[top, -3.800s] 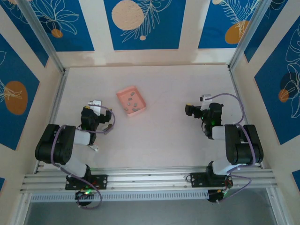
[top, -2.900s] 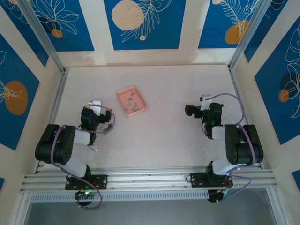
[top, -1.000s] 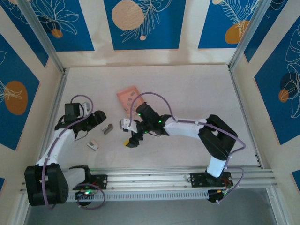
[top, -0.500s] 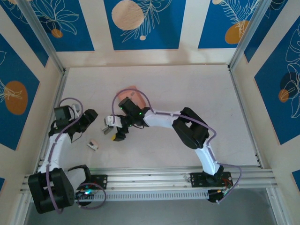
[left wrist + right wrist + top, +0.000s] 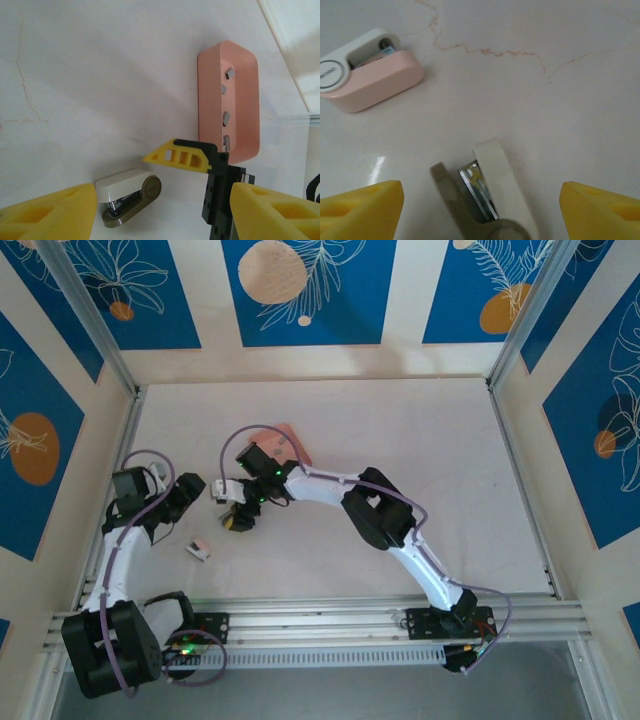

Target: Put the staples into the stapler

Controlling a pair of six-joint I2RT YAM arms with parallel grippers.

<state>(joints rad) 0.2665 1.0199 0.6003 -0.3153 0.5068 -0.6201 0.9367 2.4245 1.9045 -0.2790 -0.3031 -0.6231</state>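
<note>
Top view: right arm (image 5: 330, 485) stretched across the pale, faintly veined worktop (image 5: 420, 440). The right hand (image 5: 233, 512) sits low, just beside the left hand (image 5: 188, 490). A corner of the salmon-pink tray (image 5: 298, 442) shows behind the right wrist. A small pink-and-white block (image 5: 198, 549) lies apart, nearer the bases.

Left wrist: left hand wide, nothing between the yellow wedge fingertips (image 5: 47, 212). The stapler (image 5: 129, 194) is on the worktop, with a glossy rounded white top and an olive-grey base. Further off is the tray, shallow smooth plastic with rounded corners. It holds the staples (image 5: 226, 118), four small grey metal bars spaced along it. The right hand's yellow ribbed finger stands between stapler and tray.

Right wrist: right hand wide, stapler between the fingertips and touching neither. The stapler is hinged open in a V, bright steel channel exposed. The pink-and-white block is upper left, with rounded edges.
</note>
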